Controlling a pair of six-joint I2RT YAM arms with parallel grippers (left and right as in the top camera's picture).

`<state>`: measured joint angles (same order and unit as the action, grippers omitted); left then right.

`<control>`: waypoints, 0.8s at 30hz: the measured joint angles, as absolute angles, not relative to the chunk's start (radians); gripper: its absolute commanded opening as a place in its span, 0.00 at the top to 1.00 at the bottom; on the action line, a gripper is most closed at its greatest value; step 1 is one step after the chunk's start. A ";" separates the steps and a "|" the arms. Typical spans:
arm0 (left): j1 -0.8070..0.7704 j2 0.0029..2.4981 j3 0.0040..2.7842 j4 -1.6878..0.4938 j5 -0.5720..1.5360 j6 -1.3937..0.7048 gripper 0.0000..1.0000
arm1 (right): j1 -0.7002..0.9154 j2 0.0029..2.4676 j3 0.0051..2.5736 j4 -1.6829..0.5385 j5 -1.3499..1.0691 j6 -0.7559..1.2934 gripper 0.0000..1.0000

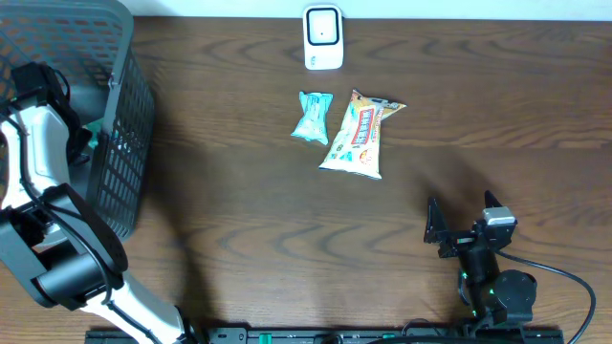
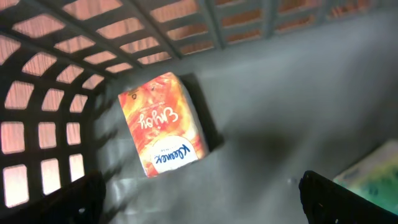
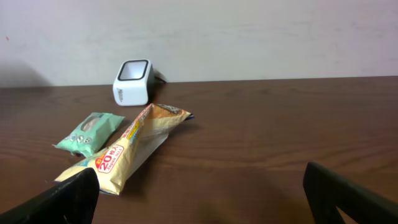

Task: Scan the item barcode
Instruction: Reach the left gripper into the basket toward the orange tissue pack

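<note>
Seeing orange tissue pack [image 2: 163, 124] flat on the floor of the grey basket [image 1: 129, 143], close to the lattice wall, nothing touching it. Left hand [image 2: 205, 199] inside the basket over the pack, fingers spread wide, gripping nothing. Green-white pack [image 2: 373, 174] also on the basket floor, mostly cut off. Out on the surface [image 1: 239, 220]: teal packet [image 1: 313, 117] just beside yellow snack bag [image 1: 360, 134], white scanner [image 1: 323, 36] near behind both. Right hand [image 3: 200, 196] raised near the front edge, spread, empty.

Grey basket [image 1: 132, 129] (lattice-walled) on brown table [image 1: 277, 225]
</note>
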<state>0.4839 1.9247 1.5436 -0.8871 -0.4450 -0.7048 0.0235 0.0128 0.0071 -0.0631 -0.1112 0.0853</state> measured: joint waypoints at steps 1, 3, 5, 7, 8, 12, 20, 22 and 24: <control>0.491 1.927 1.544 -0.886 -0.445 -0.731 0.03 | 0.023 0.013 0.007 -0.064 -0.112 0.085 0.01; 0.506 1.930 1.544 -0.883 -0.446 -0.758 0.02 | 0.023 0.013 0.007 -0.063 -0.112 0.085 0.01; 0.523 1.936 1.544 -0.881 -0.447 -0.774 0.02 | 0.023 0.013 0.007 -0.063 -0.111 0.085 0.01; 0.545 1.946 1.544 -0.880 -0.448 -0.788 0.02 | 0.023 0.013 0.007 -0.063 -0.112 0.085 0.01; 0.557 1.954 1.544 -0.878 -0.448 -0.790 0.03 | 0.023 0.013 0.007 -0.064 -0.111 0.085 0.01; 0.583 1.995 1.544 -0.862 -0.448 -0.793 0.03 | 0.023 0.013 0.007 -0.063 -0.112 0.085 0.01; 0.585 2.083 1.544 -0.818 -0.448 -0.776 0.30 | 0.023 0.013 0.007 -0.063 -0.112 0.085 0.01; 0.585 2.085 1.544 -0.818 -0.448 -0.776 0.30 | 0.023 0.013 0.007 -0.064 -0.112 0.085 0.01; 0.585 2.085 1.544 -0.822 -0.448 -0.777 0.30 | 0.023 0.013 0.007 -0.063 -0.112 0.085 0.01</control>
